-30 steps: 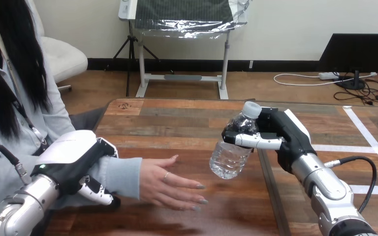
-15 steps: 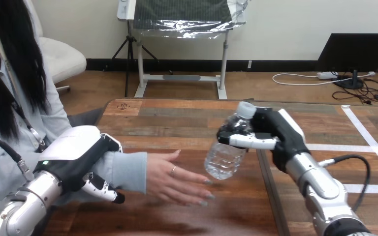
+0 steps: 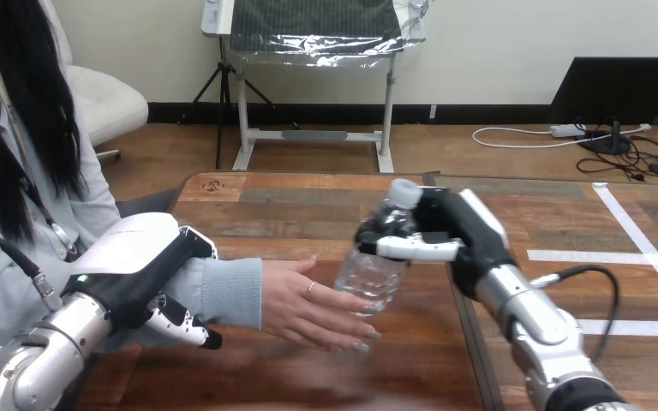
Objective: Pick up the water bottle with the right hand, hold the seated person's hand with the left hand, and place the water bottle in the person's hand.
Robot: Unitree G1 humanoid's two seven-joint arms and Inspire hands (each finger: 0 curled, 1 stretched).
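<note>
One water bottle (image 3: 368, 276), clear with a white cap, shows in the head view, tilted and clamped high on its body by the right hand (image 3: 467, 233), whose fingers wrap around it. Its base hangs over the person's hand (image 3: 302, 301), one open palm above the table (image 3: 308, 201); it may be touching it. The left hand (image 3: 141, 274) curls round the person's sleeved forearm.

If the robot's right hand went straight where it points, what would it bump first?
Probably the person's hand, open just under the water bottle that the right hand grips. Depth is hard to judge, so they may be touching.
</note>
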